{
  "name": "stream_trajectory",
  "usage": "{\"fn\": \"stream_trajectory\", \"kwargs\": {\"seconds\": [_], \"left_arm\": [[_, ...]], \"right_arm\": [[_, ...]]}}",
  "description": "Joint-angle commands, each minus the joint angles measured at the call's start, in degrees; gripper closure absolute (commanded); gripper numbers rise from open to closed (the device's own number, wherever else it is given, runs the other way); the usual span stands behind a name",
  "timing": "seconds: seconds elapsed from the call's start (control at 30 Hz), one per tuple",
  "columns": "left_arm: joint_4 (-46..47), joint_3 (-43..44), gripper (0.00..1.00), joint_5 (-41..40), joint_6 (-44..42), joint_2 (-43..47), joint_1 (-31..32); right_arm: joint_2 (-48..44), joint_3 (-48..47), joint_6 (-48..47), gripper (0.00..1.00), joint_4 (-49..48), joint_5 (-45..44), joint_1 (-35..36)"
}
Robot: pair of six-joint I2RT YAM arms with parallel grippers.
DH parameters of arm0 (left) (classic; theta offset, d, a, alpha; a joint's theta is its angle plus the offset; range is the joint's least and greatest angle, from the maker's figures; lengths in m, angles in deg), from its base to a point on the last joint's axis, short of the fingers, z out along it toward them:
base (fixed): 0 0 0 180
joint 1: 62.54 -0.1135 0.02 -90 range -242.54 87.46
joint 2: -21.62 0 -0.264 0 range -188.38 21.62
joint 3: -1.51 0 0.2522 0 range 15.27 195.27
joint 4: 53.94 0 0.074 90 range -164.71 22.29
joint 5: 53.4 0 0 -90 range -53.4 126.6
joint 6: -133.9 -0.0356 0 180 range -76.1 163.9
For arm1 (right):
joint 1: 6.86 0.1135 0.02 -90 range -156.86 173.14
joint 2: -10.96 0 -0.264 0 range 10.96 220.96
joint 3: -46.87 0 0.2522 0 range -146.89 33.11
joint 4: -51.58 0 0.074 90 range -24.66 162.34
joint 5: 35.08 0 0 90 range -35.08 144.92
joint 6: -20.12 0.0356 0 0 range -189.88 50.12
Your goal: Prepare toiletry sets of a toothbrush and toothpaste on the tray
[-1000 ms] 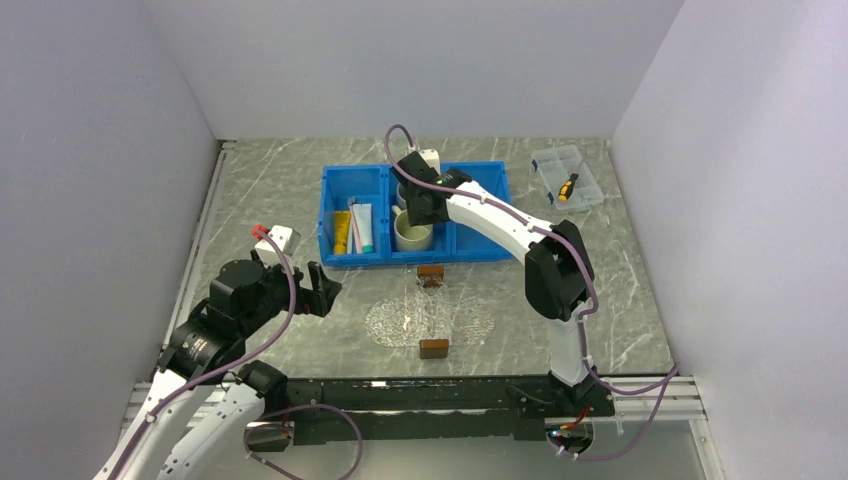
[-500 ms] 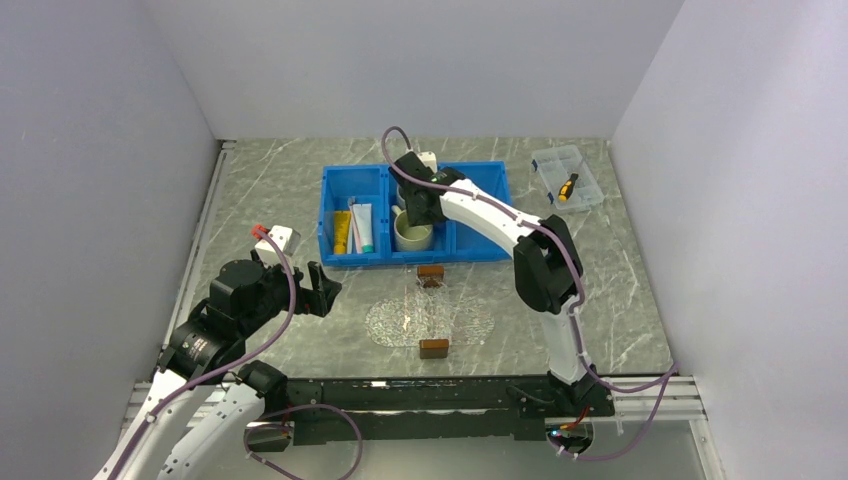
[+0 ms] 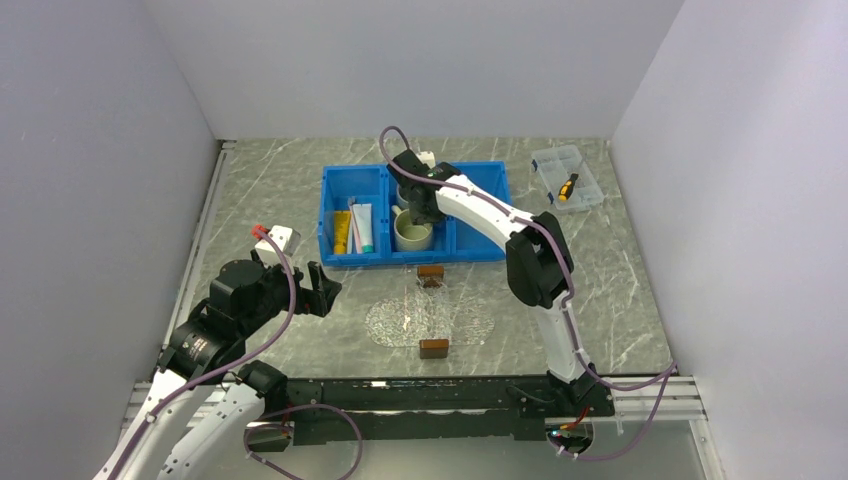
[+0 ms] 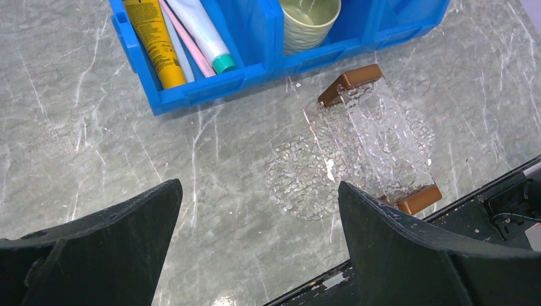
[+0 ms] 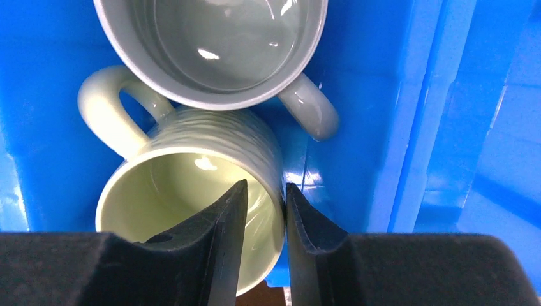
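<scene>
The right gripper (image 5: 265, 191) is closing on the green mug (image 5: 210, 140) rim in the bin (image 5: 383, 127); the left gripper (image 4: 258, 188) gapes wide — yellow tube (image 4: 153, 44) print unreadable.

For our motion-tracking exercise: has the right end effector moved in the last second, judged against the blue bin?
Yes. The right end effector shifted slightly left over the blue bin, closing on the wall of the green mug.

On the grey marble table (image 3: 280, 200) stands a big blue plastic bin with three compartments (image 3: 370, 259). Its middle compartment holds a pale green ribbed mug (image 5: 191, 191) touching a grey glazed mug (image 5: 217, 38); a yellow tube (image 3: 342, 231) lies in the left one. Far right, a clear lidded compartment box (image 3: 575, 170) holds a yellow-black screwdriver (image 3: 567, 187)
</scene>
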Motion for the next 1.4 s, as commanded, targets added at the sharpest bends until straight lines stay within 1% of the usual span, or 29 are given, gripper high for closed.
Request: {"fn": "stream_trajectory", "kwargs": {"seconds": [0.0,0.1,0.43,0.47,0.7,1.03,1.37], "left_arm": [[1.12,0.31,0.01,0.12,-0.13,-0.03,-0.17],[1.2,0.22,0.01,0.09,-0.07,0.16,-0.15],[1.12,0.2,0.01,0.04,-0.07,0.3,-0.15],[1.13,0.22,0.01,-0.04,-0.07,0.27,-0.15],[1.12,0.22,0.01,-0.18,-0.07,0.17,-0.16],[1.14,0.24,0.01,-0.4,0.02,0.0,-0.16],[1.03,0.22,0.01,-0.57,0.17,-0.09,-0.2]], "right_arm": [[1.27,-3.19,-0.67,0.71,0.64,-0.22,-0.47],[1.64,-3.36,-0.75,0.75,0.89,-0.14,-0.69],[-0.09,-3.39,-1.15,0.99,0.46,0.59,-1.37],[-0.08,-3.73,-1.35,1.0,0.53,0.74,-1.54],[-1.35,-4.96,-3.92,1.0,-0.02,2.21,-2.15],[-5.15,-6.39,-8.05,1.0,-0.71,1.83,-2.68],[-6.56,-6.95,-9.22,1.0,-0.5,1.39,-2.9]]}}
